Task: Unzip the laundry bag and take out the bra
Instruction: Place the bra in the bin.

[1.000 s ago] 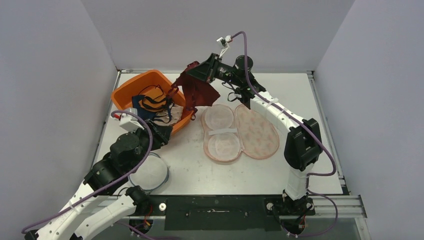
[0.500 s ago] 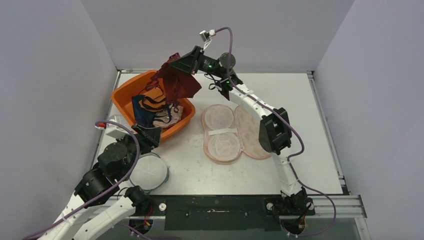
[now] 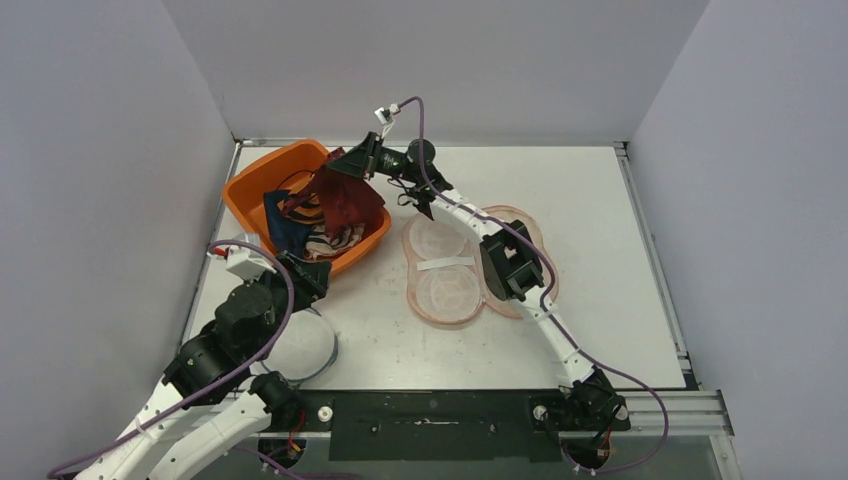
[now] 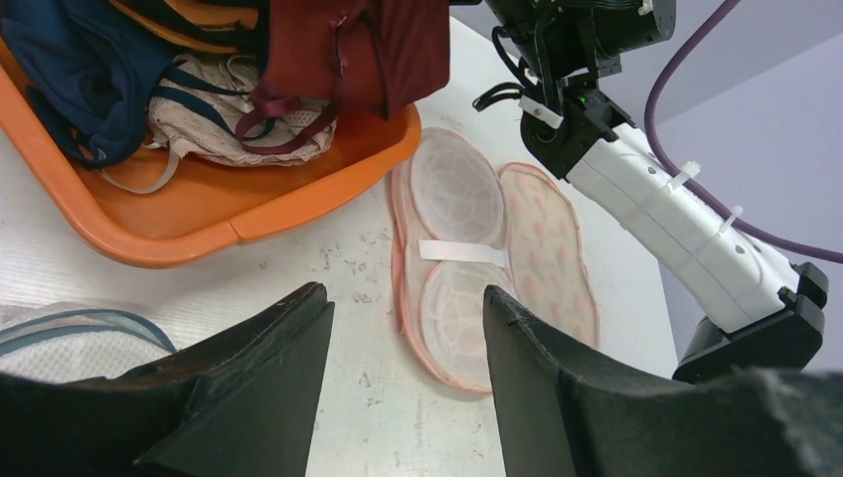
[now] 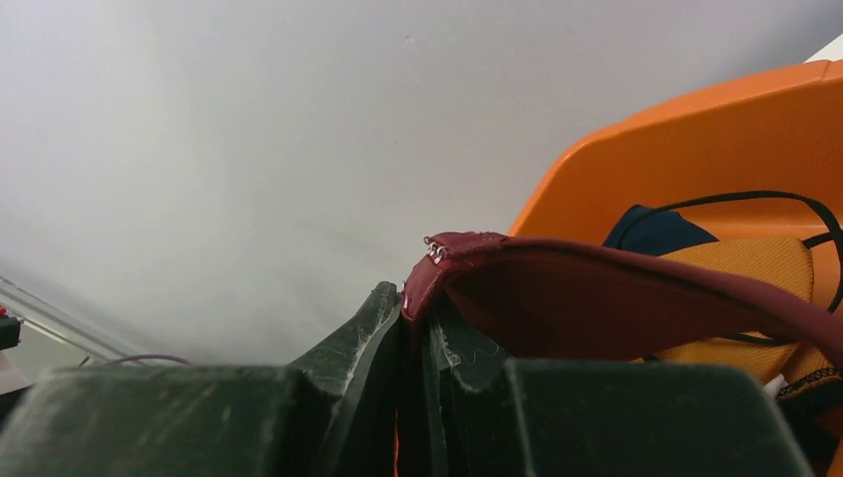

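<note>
The dark red bra (image 3: 347,200) hangs from my right gripper (image 3: 345,170), which is shut on its hooked band end (image 5: 447,260). It dangles into the orange basket (image 3: 245,195), onto the other garments there. The pink mesh laundry bag (image 3: 448,268) lies unzipped and spread flat on the table right of the basket, both halves open (image 4: 467,248). My left gripper (image 3: 312,274) hovers near the basket's front corner, open with nothing between its fingers (image 4: 406,313).
The basket (image 4: 179,243) holds blue, orange, black and cream underwear (image 3: 300,215). A round white mesh bag with a blue rim (image 3: 300,345) lies under my left arm. The right arm (image 3: 510,265) stretches across the laundry bag. Grey walls close in the table.
My right arm has swung left from above the basket's back edge, carrying the bra, and lowered it into the basket. My left arm shifted slightly near the basket's front.
</note>
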`<control>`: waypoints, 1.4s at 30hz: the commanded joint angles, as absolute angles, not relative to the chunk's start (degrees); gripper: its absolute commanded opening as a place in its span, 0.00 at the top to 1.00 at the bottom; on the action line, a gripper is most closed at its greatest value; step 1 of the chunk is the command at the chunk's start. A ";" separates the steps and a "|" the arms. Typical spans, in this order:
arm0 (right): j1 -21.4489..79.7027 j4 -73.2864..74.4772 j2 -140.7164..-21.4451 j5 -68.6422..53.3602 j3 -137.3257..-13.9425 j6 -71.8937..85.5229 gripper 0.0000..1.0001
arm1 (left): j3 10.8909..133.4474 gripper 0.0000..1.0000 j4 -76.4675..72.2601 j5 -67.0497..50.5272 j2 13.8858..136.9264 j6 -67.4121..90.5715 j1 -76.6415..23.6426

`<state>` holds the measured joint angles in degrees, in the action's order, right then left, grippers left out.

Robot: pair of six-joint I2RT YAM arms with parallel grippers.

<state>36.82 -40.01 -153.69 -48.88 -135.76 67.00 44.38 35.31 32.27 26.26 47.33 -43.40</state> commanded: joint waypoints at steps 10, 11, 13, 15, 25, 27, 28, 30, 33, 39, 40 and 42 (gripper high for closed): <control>38.25 -38.68 -150.07 -45.74 -129.50 64.32 0.48 | 42.88 0.44 32.77 31.26 27.86 47.56 -43.04; 38.39 -37.79 -149.42 -45.52 -128.65 63.88 0.43 | 43.03 0.44 32.91 31.40 28.17 47.57 -43.06; 38.46 -35.56 -148.08 -45.08 -126.90 62.52 0.37 | 43.30 0.44 33.19 31.84 29.18 47.59 -43.02; 38.58 -32.86 -146.79 -44.56 -125.28 60.94 0.33 | 43.54 0.43 33.30 31.92 30.40 47.79 -43.07; 38.60 -16.06 -136.06 -36.71 -116.66 47.90 0.11 | 47.98 0.36 33.17 30.34 40.07 49.23 -41.17; 38.67 -14.04 -134.15 -35.19 -115.84 46.15 0.06 | 48.40 0.35 32.98 29.48 40.78 49.90 -40.19; 38.75 -13.04 -133.10 -34.69 -115.66 45.39 0.05 | 48.41 0.35 32.84 29.09 40.93 50.18 -39.58; 38.74 -10.14 -131.69 -33.67 -115.98 44.04 0.04 | 48.17 0.34 32.55 27.59 41.00 50.80 -37.57; 38.81 -5.95 -129.63 -31.12 -116.36 41.54 0.04 | 47.64 0.34 31.56 24.65 41.00 51.10 -34.04; 38.04 -4.34 -122.59 -24.97 -110.02 40.30 0.03 | 49.80 0.27 28.63 17.66 46.36 49.73 -26.23; 37.90 -4.17 -121.31 -24.25 -108.94 40.18 0.03 | 50.74 0.26 28.39 16.39 48.15 49.46 -24.60; 37.64 -3.24 -118.69 -22.59 -107.27 39.34 0.03 | 53.22 0.21 28.68 14.44 51.86 48.76 -21.67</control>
<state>38.41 -4.23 -126.69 -27.99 -109.58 42.04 47.51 32.71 20.38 46.44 50.22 -26.20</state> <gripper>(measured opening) 0.968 0.751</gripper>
